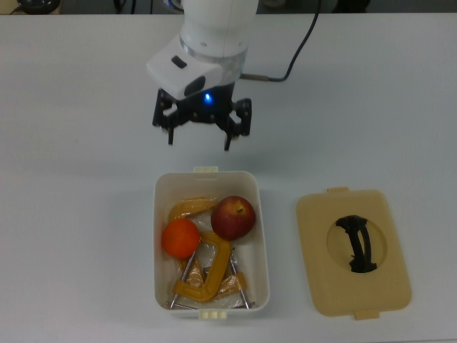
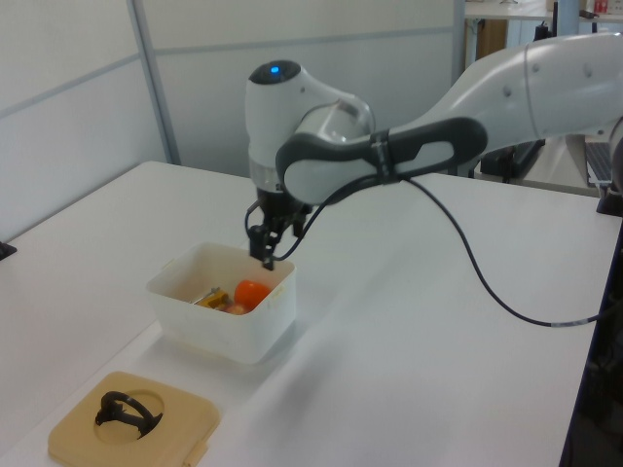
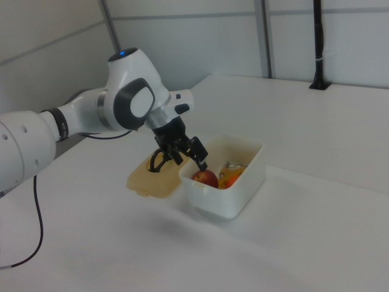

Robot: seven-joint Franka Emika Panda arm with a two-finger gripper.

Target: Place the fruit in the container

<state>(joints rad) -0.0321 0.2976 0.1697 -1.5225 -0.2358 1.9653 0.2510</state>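
Observation:
The dark red fruit [image 1: 233,216] [image 3: 205,177] lies inside the cream-white container [image 1: 263,236] [image 2: 224,326] [image 3: 231,198], against the wall on the top view's right. Beside it, on the top view's left, sits the orange fruit [image 1: 180,238] [image 2: 252,292]. Both rest on orange-yellow metal clamps [image 1: 207,277]. My gripper [image 1: 199,141] [image 2: 263,248] [image 3: 181,159] hangs open and empty above the table, just beyond the container's short end at the top view's top. It touches neither fruit.
A flat tan lid [image 1: 318,286] [image 2: 185,418] [image 3: 143,179] with a black handle [image 1: 357,244] lies on the white table on the top view's right of the container. A black cable [image 1: 296,50] trails from the arm across the table.

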